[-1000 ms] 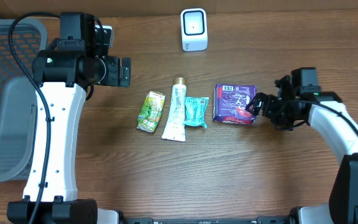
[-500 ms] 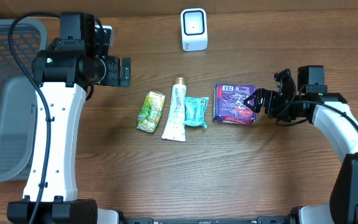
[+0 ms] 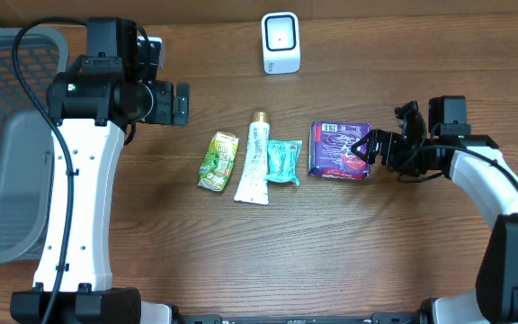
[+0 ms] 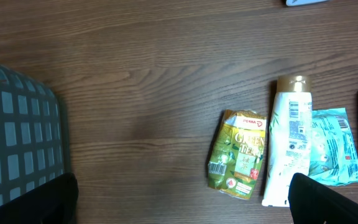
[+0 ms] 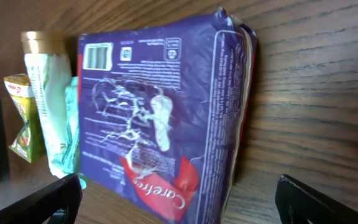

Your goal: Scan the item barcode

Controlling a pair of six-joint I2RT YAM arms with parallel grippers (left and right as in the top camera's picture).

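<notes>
A purple Carefree pack [image 3: 340,150] is pictured lying flat, its barcode [image 5: 98,57] turned upward near one corner. A white scanner [image 3: 281,42] is seen standing upright, well apart from it.

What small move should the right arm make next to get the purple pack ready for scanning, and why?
Probably ease the right gripper forward a little over the near end of the purple pack, before closing. Its jaws stand wide open, the pack lies flat on the table and is not gripped, and in the right wrist view the pack's end seems only just inside the jaws.
</notes>
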